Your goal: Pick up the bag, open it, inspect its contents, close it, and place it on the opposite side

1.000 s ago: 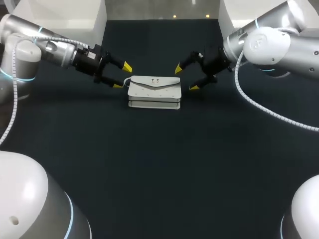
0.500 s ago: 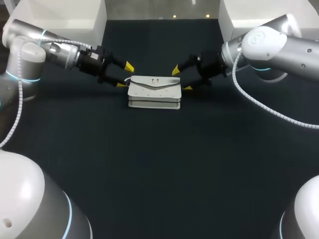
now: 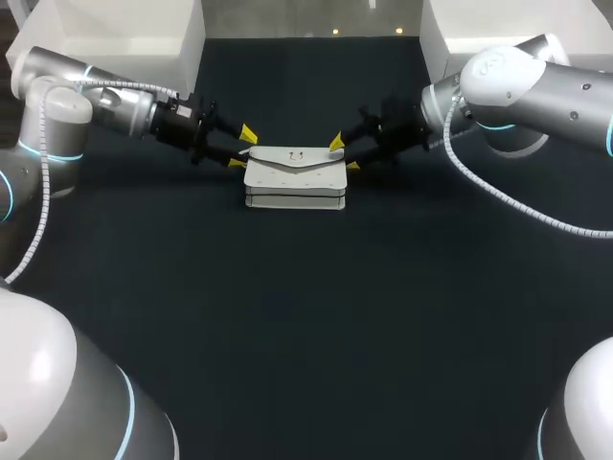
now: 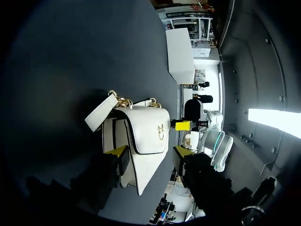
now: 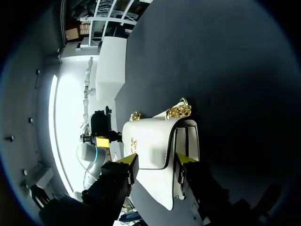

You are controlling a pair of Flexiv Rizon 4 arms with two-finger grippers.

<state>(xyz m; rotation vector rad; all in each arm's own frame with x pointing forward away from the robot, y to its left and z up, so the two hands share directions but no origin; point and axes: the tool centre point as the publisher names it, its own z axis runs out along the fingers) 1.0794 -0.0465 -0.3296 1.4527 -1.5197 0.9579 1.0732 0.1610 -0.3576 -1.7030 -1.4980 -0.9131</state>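
Straddling both short ends of the small white leather flap bag [image 3: 296, 177] lying far-middle on the dark desk [image 3: 306, 316], your left fingers [image 3: 247, 132] and right fingers [image 3: 336, 143] stand open; it looks light, stiff and slick, so clamp its body.

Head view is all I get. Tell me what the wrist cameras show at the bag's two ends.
Observer: In the left wrist view, the bag's end sits between the open fingers of the left claw. I cannot tell if they touch it.
Operator: Now the other side.
Observer: The right claw is open too, with the bag's opposite end between its fingers.
Operator: Report any hardware on the bag.
Observer: A gold chain bunches at the bag's edge, ahead of the right claw.
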